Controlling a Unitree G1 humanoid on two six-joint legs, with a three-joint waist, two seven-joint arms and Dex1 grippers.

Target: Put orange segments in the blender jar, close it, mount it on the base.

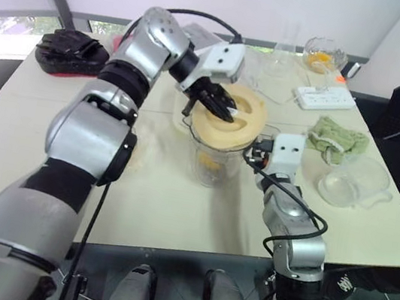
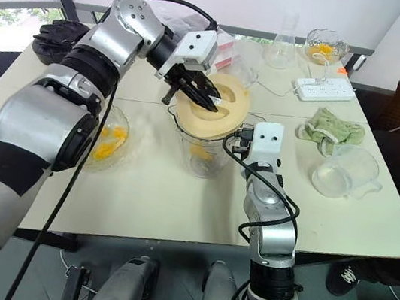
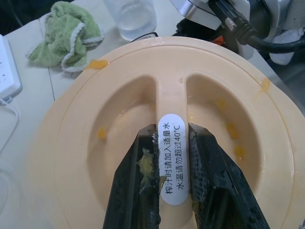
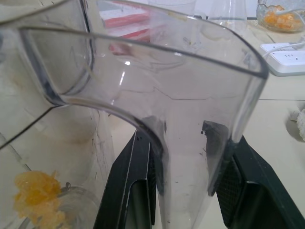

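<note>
Our left gripper pinches the lid's centre ridge while our right gripper clamps the blender jar's handle, mid-tabletop. We judge we should hold the jar steady, level the tilted lid, then press it evenly onto the rim.

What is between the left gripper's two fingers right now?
The raised centre grip of the cream lid, with its white label, sits clamped between the left gripper fingers, shown in the left wrist view.
</note>
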